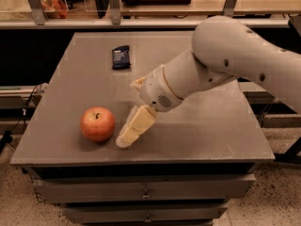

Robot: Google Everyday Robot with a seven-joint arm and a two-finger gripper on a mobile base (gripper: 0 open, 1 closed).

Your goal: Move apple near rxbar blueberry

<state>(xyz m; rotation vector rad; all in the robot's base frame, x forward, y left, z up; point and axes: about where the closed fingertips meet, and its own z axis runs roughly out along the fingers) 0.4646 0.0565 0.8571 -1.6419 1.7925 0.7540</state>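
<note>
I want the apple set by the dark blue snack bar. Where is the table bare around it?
Bare tabletop lies left of and in front of the dark navy wrapped snack bar, down to the round red apple. To the bar's right the white robot arm overhangs. Crowded: front left, where the cream gripper sits beside the apple.

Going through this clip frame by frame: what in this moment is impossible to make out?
- The rxbar blueberry: the wrapper print is too small to read.
- The table: a rear stretch is hidden by the arm.
- The shelf items beyond the table are cut off by the top edge.
</note>
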